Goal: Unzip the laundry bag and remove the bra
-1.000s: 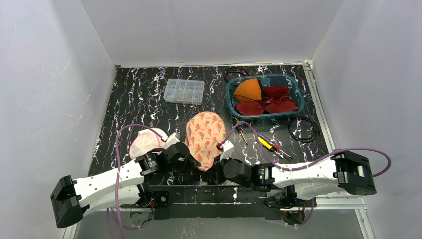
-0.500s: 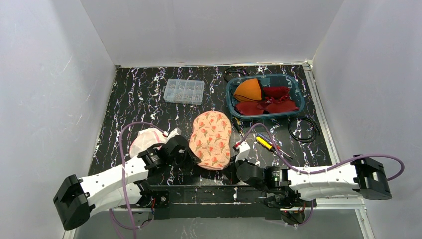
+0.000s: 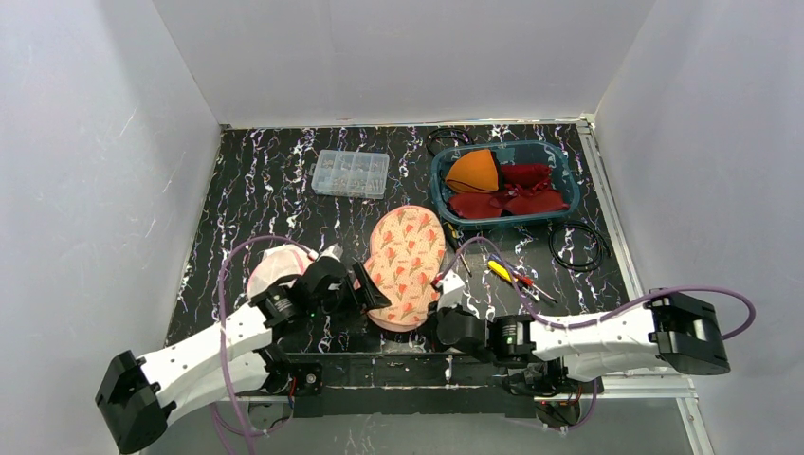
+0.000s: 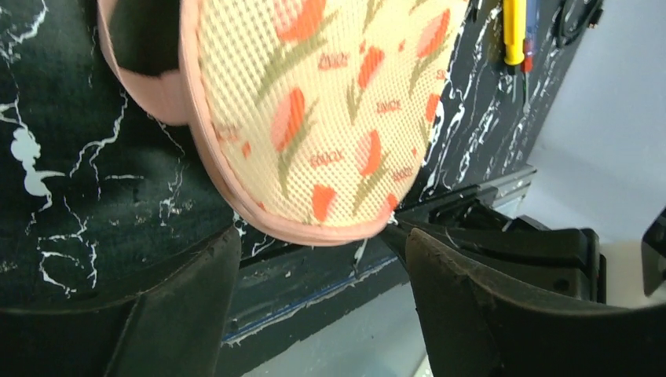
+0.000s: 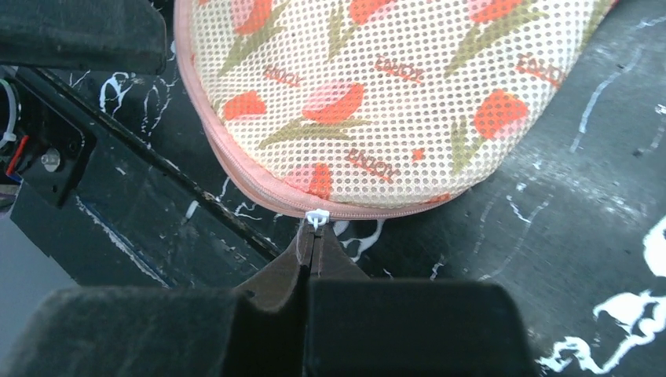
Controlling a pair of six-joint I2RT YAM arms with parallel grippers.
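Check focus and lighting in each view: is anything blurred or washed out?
Top external: even light, sharp throughout, no glare on the laundry bag. Left wrist: the bag crisp, the left gripper's fingers dark and soft. Right wrist: zipper pull sharp, the right gripper's fingers underexposed.

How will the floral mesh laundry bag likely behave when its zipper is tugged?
The laundry bag has a domed shape, so probably semi-stiff, not floppy. Its mesh looks light; with the left end effector open, it may slide on the table rather than unzip. The tiny zipper pull pinched by the right end effector could slip out.
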